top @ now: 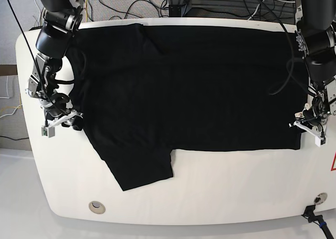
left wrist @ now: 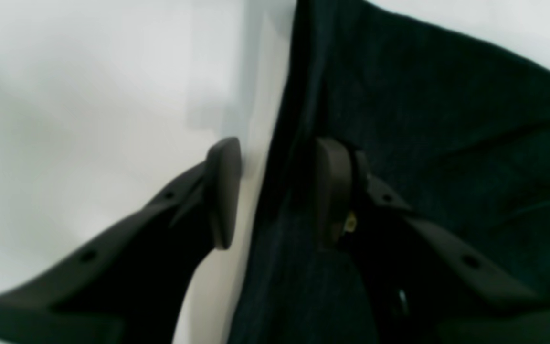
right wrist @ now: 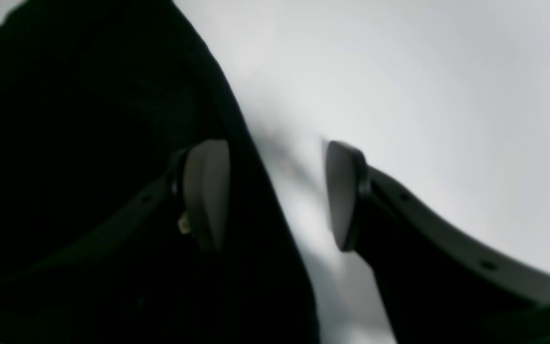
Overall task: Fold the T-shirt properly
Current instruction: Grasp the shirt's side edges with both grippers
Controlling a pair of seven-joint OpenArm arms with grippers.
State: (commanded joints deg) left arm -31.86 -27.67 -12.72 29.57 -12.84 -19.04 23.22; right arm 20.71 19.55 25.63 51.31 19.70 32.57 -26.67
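Large black short-sleeved fabric T-shirt (top: pixel 184 86) lies spread on the white rounded table (top: pixel 210 197), long axis running across the base view, plain side up; no print visible. One sleeve (top: pixel 139 168) sticks out toward the near table edge; the far edge shows a small folded-over flap near the collar area.

Left gripper (left wrist: pixel 275 191): jaws spread, straddling the shirt's side edge, one finger over bare table, the other over cloth. Fabric edge runs between the fingers, nothing pinched yet. In the base view it sits at the shirt's near corner on that view's left.

Right gripper (right wrist: pixel 275 191): jaws likewise spread, one finger over black cloth, the other over table, cloth edge between them. Base view puts it at the opposite side edge (top: pixel 62 119).

Judgement: each arm is nearest its own side edge; the next move calls for closing on those edges. Cables (top: pixel 157 0) lie beyond the far table edge, clear of the shirt. Nothing obstructs either gripper.
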